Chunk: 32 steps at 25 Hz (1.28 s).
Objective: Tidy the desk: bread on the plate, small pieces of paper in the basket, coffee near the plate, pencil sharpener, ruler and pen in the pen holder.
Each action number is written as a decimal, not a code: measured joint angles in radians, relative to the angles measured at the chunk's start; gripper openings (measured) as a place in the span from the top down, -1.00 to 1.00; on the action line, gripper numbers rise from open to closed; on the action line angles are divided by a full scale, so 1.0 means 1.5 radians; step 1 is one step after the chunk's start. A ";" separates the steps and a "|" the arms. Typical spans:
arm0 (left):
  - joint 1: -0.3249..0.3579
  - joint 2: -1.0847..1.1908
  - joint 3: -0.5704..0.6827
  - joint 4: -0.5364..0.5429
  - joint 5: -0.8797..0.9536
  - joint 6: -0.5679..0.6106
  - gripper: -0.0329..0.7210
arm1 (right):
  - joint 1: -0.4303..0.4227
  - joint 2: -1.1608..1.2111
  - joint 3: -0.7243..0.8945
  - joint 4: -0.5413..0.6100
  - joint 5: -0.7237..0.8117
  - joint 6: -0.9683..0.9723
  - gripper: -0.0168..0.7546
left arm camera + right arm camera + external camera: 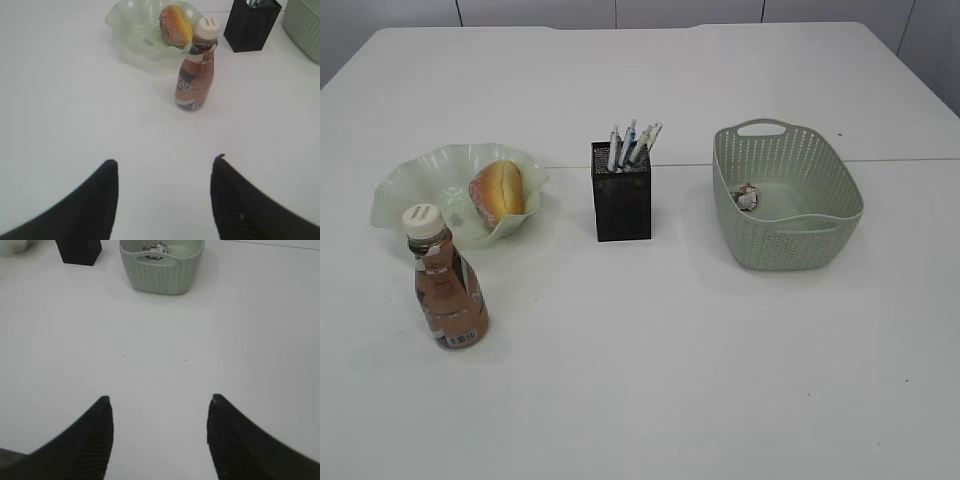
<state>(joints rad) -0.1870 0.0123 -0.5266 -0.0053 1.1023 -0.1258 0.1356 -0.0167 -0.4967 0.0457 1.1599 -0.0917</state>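
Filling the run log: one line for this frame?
bread on plate | coffee bottle beside plate | paper in basket | both tools open, empty

light: bright, even (diffuse) | shadows: soft, faint | focus: wrist-view hands blurred | glare: mild tabletop washout

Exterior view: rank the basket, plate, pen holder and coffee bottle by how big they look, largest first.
1. Basket and plate: similar spread, too close to rank.
2. Coffee bottle, though it stands nearest the camera.
3. Pen holder, nearly the bottle's size.
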 joint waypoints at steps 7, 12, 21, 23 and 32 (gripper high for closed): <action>0.065 0.000 0.000 0.000 0.000 0.000 -0.24 | -0.036 0.000 0.000 -0.002 0.000 0.000 -0.18; 0.084 0.000 0.000 0.000 0.000 0.000 -0.24 | -0.067 0.000 0.000 -0.002 0.000 0.000 -0.18; 0.084 0.000 0.000 0.000 0.000 0.000 -0.24 | -0.069 0.000 0.000 -0.002 0.000 0.000 -0.18; 0.084 0.000 0.000 0.000 0.000 0.009 -0.24 | -0.069 0.000 0.000 -0.002 0.000 0.000 -0.18; 0.084 0.000 0.000 -0.001 0.000 0.030 -0.24 | -0.069 0.000 0.000 -0.002 0.001 -0.001 -0.18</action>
<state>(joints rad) -0.0605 0.0123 -0.5266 -0.0069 1.1023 -0.0811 0.0327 -0.0173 -0.4967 0.0422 1.1620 -0.0927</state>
